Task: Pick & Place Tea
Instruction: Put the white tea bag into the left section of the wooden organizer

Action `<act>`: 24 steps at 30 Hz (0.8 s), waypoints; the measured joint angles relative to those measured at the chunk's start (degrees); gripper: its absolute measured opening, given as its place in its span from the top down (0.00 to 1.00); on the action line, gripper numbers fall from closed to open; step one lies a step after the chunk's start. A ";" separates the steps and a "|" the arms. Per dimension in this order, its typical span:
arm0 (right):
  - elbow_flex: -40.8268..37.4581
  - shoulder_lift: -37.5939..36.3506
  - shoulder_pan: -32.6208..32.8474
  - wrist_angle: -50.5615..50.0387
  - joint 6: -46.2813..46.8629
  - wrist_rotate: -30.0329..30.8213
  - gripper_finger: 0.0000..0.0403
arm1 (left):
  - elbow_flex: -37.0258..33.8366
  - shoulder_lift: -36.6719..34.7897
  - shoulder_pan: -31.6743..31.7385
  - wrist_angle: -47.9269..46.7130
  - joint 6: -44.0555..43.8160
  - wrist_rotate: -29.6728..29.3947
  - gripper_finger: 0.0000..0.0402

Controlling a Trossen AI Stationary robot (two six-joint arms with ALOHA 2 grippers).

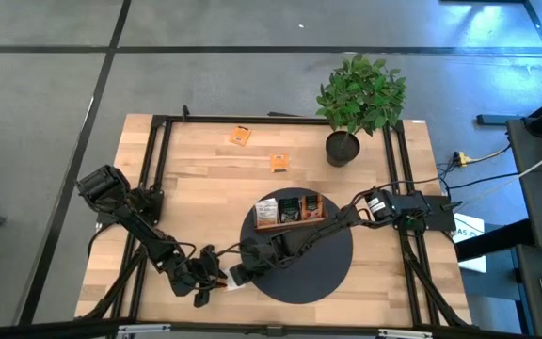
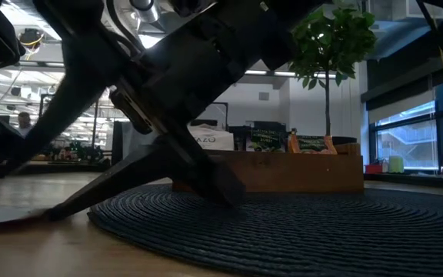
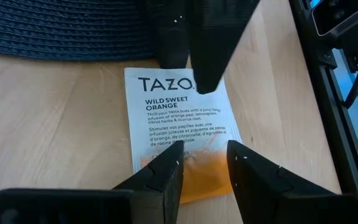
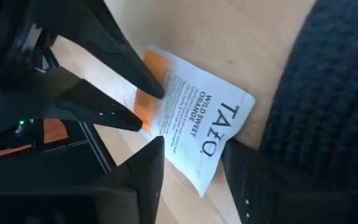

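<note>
A white-and-orange tea sachet (image 3: 179, 118) lies flat on the wooden table, just left of the dark round mat (image 1: 309, 273). My left gripper (image 3: 205, 155) stands open with both fingertips over the sachet's orange end. My right gripper (image 4: 191, 168) comes from the mat side, open, over the printed white end. One of its fingers is over the sachet and the other is at the mat's edge. More tea sachets stand in the wooden tray (image 1: 290, 224) on the mat. Two orange sachets (image 1: 241, 136) (image 1: 278, 162) lie at the far left. My left gripper has its two open fingertips (image 3: 174, 163) on or just over the sachet's orange end (image 3: 204, 177), slanting down from the table's left; whether they touch I cannot tell. My right gripper has one fingertip (image 3: 207, 81) on or just over the white end (image 3: 166, 84), slanting down from the right; touch cannot be told. The sachet lies flat.
A potted plant (image 1: 360, 94) stands at the far right of the table. The mat's raised woven edge (image 2: 168, 223) runs right beside the sachet. A black frame rail (image 3: 328, 93) runs along the table's edge close to the left gripper. Bare wood lies between the far sachets and the mat.
</note>
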 joint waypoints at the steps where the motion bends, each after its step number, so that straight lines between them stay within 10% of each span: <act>1: 0.02 0.00 0.00 -0.44 0.03 0.02 0.62 | 0.00 0.00 0.00 0.00 0.00 0.00 0.71; 15: 0.02 -0.02 0.04 -1.79 -1.02 -0.38 0.97 | 0.02 -0.04 0.00 -0.30 0.02 -0.48 0.70; 24: 2.71 0.35 -0.50 -3.07 -7.16 -0.46 0.99 | 0.04 -2.12 -0.07 -0.66 0.22 0.39 0.71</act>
